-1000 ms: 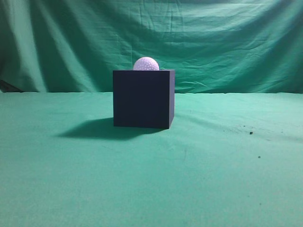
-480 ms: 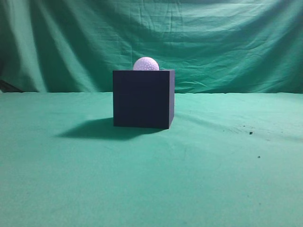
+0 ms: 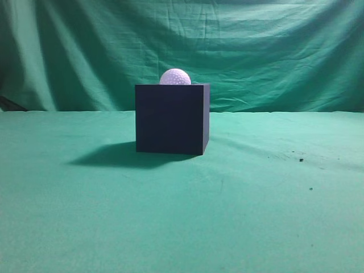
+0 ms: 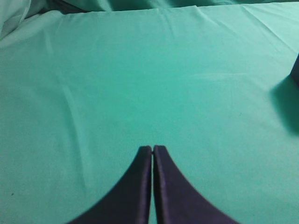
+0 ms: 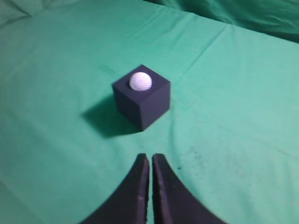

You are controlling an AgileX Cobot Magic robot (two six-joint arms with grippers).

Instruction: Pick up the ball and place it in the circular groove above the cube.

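The dark navy cube [image 3: 172, 118] stands on the green cloth at the centre of the exterior view. The white dimpled ball [image 3: 175, 77] sits on top of it, its lower part sunk in the cube's top. In the right wrist view the ball [image 5: 140, 81] rests in the cube's [image 5: 147, 102] top face, well ahead of my right gripper [image 5: 150, 157], which is shut and empty. My left gripper [image 4: 153, 148] is shut and empty over bare cloth. Only a dark corner of the cube [image 4: 295, 70] shows at the right edge of the left wrist view. Neither gripper shows in the exterior view.
Green cloth [image 3: 182, 216] covers the table and hangs as a backdrop [image 3: 256, 51] behind. The cube's shadow [image 3: 114, 154] falls to its left. A few small dark specks [image 3: 301, 160] lie on the cloth at the right.
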